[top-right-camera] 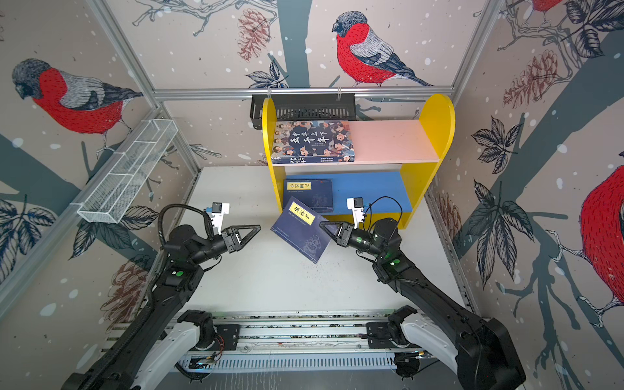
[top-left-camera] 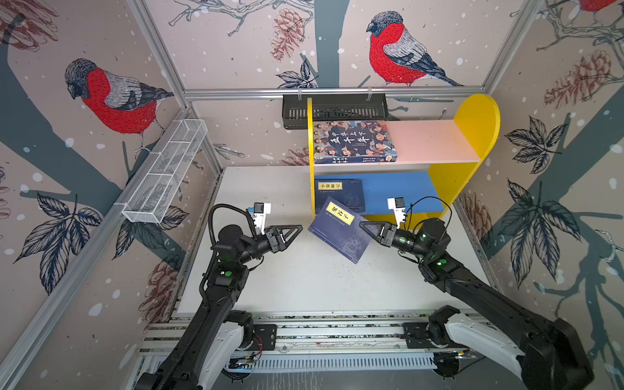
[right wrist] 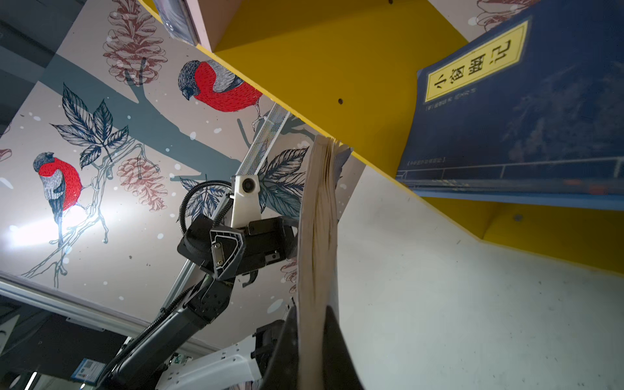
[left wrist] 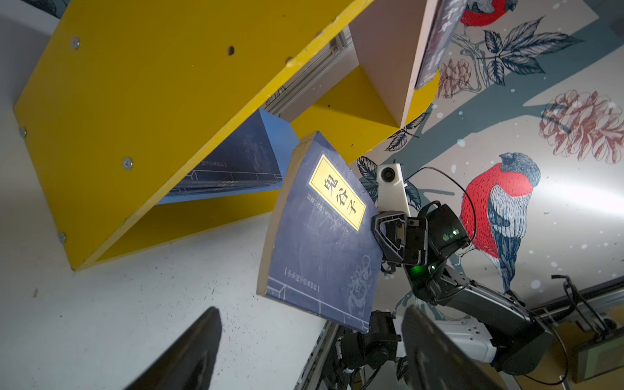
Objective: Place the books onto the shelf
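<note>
While the right fingers (top-left-camera: 371, 230) clench a navy book (top-left-camera: 337, 233) by its edge, tilted over the surface (top-left-camera: 304, 287) just before the shelf (top-left-camera: 479, 118), the left fingers (left wrist: 189, 351) gape, released, nearby (a second navy book (top-left-camera: 339, 196) lies on the blue board (top-left-camera: 398, 189), a thick book (top-left-camera: 354, 141) on the pink board (top-left-camera: 432, 141)).

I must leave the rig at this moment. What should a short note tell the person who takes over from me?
Right gripper: shut on a navy book, tilted, in front of the shelf.
Left gripper: open, empty, beside that book, not touching it.
Done: big book lies on the pink board; second navy book on the blue board.
Left: shelve the held book; no other loose book shows.
</note>
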{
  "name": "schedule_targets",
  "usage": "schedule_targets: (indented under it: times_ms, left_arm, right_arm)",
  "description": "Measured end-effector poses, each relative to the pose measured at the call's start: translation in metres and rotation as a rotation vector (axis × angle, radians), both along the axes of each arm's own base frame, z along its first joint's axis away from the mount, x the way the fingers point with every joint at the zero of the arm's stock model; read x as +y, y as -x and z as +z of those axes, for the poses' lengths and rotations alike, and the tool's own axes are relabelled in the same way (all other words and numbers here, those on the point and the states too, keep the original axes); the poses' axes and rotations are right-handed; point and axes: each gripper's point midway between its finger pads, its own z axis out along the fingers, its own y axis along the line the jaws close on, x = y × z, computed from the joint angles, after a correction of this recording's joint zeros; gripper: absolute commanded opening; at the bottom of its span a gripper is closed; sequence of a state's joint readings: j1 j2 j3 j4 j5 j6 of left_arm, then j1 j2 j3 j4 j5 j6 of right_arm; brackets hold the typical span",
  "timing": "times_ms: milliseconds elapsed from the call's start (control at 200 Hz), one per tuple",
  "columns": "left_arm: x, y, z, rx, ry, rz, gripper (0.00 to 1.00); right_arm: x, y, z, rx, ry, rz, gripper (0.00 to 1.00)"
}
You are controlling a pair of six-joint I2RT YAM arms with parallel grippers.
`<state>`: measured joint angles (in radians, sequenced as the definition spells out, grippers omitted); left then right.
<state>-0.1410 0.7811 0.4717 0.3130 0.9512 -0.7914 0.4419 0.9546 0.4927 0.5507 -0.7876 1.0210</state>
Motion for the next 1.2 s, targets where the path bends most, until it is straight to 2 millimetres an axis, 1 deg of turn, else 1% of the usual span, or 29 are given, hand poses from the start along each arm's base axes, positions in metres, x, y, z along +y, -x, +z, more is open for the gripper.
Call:
schedule_targets:
  times_ms: [105,235,330,415,530,605,660,785,1010,1105,1200]
  left_arm:
    - [-0.006,0.007,-0.01,-0.002,-0.023,-0.076,0.88]
    - [-0.013,0.012,-0.022,0.053,-0.003,-0.157,0.88]
    - [-0.02,0.02,-0.018,0.05,0.036,-0.208,0.88]
    - [-0.029,0.03,-0.009,0.024,0.058,-0.265,0.91]
    - [-0.039,0.041,-0.003,0.025,0.071,-0.328,0.86]
    - [-0.043,0.047,-0.002,0.022,0.077,-0.356,0.82]
    - [-0.045,0.049,-0.002,0.028,0.083,-0.367,0.75]
    - [-0.047,0.051,-0.006,0.06,0.089,-0.374,0.67]
    - [-0.056,0.056,-0.008,0.104,0.1,-0.412,0.49]
    - [-0.058,0.057,-0.009,0.122,0.104,-0.421,0.4]
    - [-0.058,0.056,-0.006,0.116,0.109,-0.419,0.29]
  right_arm:
    - [-0.006,0.014,0.0,0.006,0.008,0.09,0.01]
    - [-0.004,0.033,0.004,-0.017,0.01,0.208,0.0]
    - [-0.002,0.041,0.006,-0.019,0.009,0.265,0.0]
    - [0.0,0.045,0.003,-0.007,0.01,0.305,0.0]
    - [0.006,0.051,0.005,-0.013,0.007,0.347,0.0]
    - [0.009,0.053,0.006,-0.015,0.006,0.367,0.0]
    - [0.011,0.054,0.005,0.004,0.005,0.377,0.0]
    - [0.017,0.057,0.005,0.006,0.006,0.401,0.0]
    - [0.023,0.056,0.003,0.015,0.011,0.42,0.0]
    - [0.023,0.055,0.005,-0.002,0.014,0.42,0.0]
    - [0.024,0.055,0.006,-0.011,0.017,0.421,0.0]
